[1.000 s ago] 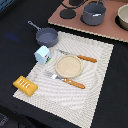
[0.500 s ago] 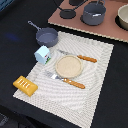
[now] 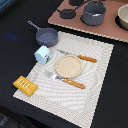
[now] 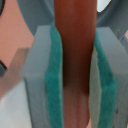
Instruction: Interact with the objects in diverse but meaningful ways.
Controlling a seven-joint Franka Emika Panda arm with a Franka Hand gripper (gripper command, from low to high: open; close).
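In the wrist view my gripper (image 4: pixel 74 85) is shut on the red-brown sausage (image 4: pixel 74 35), which stands lengthwise between the green pads (image 4: pixel 52 80). The gripper and sausage are out of the exterior view. There, the grey long-handled pan (image 3: pixel 47 36) sits at the placemat's far corner. The pale blue house-shaped carton (image 3: pixel 42 54) stands just in front of it. The ridged yellow-orange bread loaf (image 3: pixel 25 85) lies at the mat's near corner on the exterior view's left. The silver fish is not in view.
A round tan plate (image 3: pixel 68 66) lies mid-mat between two orange-handled utensils (image 3: pixel 86 58) (image 3: pixel 74 83). A brown board (image 3: pixel 75 22) at the back holds a grey pot (image 3: pixel 94 13), a flat black disc (image 3: pixel 67 13) and a bowl (image 3: pixel 122 17).
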